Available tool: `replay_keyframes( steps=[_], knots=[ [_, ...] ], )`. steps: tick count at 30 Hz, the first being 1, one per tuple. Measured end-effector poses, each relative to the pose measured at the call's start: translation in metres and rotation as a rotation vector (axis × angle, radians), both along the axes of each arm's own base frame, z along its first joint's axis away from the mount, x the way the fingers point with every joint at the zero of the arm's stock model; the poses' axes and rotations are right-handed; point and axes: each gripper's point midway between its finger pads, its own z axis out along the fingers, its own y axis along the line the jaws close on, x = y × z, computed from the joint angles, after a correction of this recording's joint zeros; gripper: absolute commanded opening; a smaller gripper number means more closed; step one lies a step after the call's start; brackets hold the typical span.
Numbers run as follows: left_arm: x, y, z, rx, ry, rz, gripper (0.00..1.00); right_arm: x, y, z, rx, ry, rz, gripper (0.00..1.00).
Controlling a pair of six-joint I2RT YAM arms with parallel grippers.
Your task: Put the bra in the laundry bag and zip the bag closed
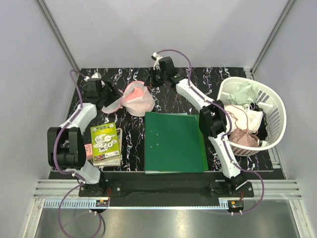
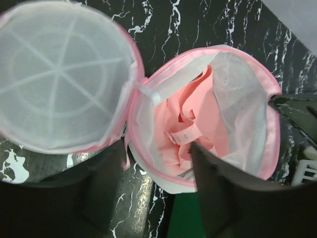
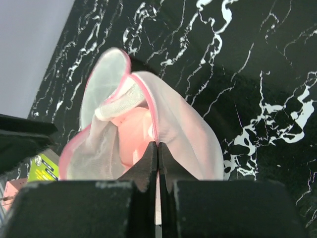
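Observation:
The laundry bag (image 1: 134, 97) lies open at the back of the table, a white mesh pouch with a pink rim. In the left wrist view its round lid (image 2: 64, 74) is flipped to the left, and the pink bra (image 2: 190, 124) sits inside the bowl half. My left gripper (image 2: 158, 168) is open at the bag's near rim, one finger (image 2: 233, 198) overlapping the rim and the other over the table. My right gripper (image 3: 157, 148) is shut on the pink rim of the bag (image 3: 183, 134) on the opposite side.
A white slatted basket (image 1: 279, 99) full of clothes stands at the right. A green folder (image 1: 173, 141) lies in the middle front. A booklet (image 1: 105, 144) lies at the front left beside the left arm. Grey walls close in the back and sides.

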Motion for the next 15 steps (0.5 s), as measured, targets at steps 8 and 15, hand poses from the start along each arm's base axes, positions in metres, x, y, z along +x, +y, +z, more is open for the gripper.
replay_keyframes(
  steps=[8, 15],
  knots=[
    [-0.021, 0.07, -0.002, -0.135, 0.015, 0.24, 0.86, 0.0, -0.003, -0.004, -0.023, 0.001, 0.009, 0.0],
    [-0.004, 0.119, -0.049, -0.356, 0.155, 0.467, 0.74, -0.002, -0.003, -0.005, -0.025, 0.008, 0.016, 0.0]
  ],
)
